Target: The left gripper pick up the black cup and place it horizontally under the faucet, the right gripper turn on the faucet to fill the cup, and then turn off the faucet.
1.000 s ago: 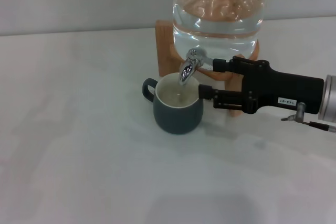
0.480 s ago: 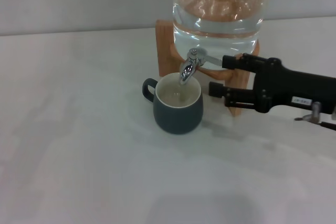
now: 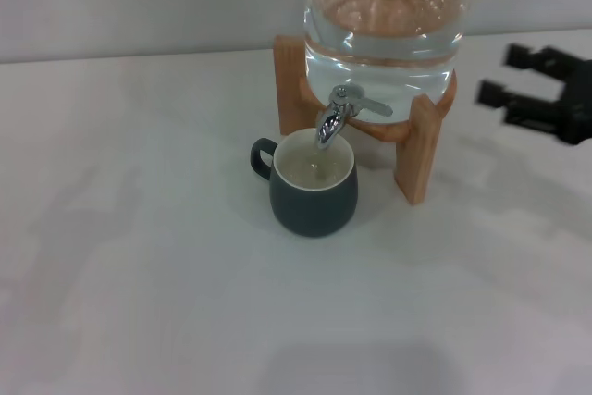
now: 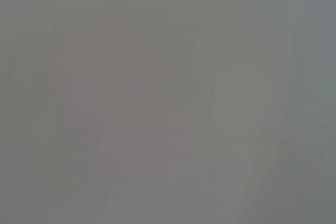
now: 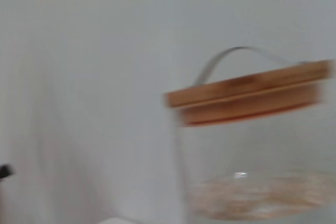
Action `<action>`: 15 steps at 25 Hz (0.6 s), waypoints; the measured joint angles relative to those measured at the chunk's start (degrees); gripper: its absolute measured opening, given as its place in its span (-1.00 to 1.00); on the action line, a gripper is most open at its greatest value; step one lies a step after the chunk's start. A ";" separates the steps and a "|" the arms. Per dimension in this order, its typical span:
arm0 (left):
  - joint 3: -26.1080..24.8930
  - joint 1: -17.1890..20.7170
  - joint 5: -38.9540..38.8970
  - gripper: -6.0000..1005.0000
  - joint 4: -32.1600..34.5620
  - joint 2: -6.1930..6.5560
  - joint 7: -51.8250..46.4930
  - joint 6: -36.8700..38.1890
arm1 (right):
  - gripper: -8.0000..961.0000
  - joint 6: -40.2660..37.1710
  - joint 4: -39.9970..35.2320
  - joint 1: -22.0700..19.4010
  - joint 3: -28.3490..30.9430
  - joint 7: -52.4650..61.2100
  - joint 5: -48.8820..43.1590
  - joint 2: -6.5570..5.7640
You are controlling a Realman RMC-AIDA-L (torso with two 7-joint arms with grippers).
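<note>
The dark grey-green cup (image 3: 314,188) stands upright on the white table (image 3: 148,256), its cream inside directly under the faucet (image 3: 333,123). Its loop handle points left. The chrome faucet sticks out of the clear glass jar (image 3: 384,20), with its flat lever (image 3: 372,106) turned toward the right. My right gripper (image 3: 499,74) hovers at the far right edge of the head view, open and empty, well clear of the lever and the jar. The left gripper is out of view, and the left wrist view shows only plain grey.
The jar rests on a wooden stand (image 3: 421,150) whose front leg stands just right of the cup. In the right wrist view I see the jar's wooden lid (image 5: 247,95) with a wire handle, against a pale wall.
My right gripper has drawn back to the right, from beside the faucet lever to the picture's edge. The cup has stayed in place.
</note>
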 joint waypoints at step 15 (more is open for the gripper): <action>-0.09 -1.19 10.75 -0.07 1.04 1.32 -5.79 2.28 | 0.75 -0.04 12.06 2.86 26.31 -5.61 -4.66 -1.74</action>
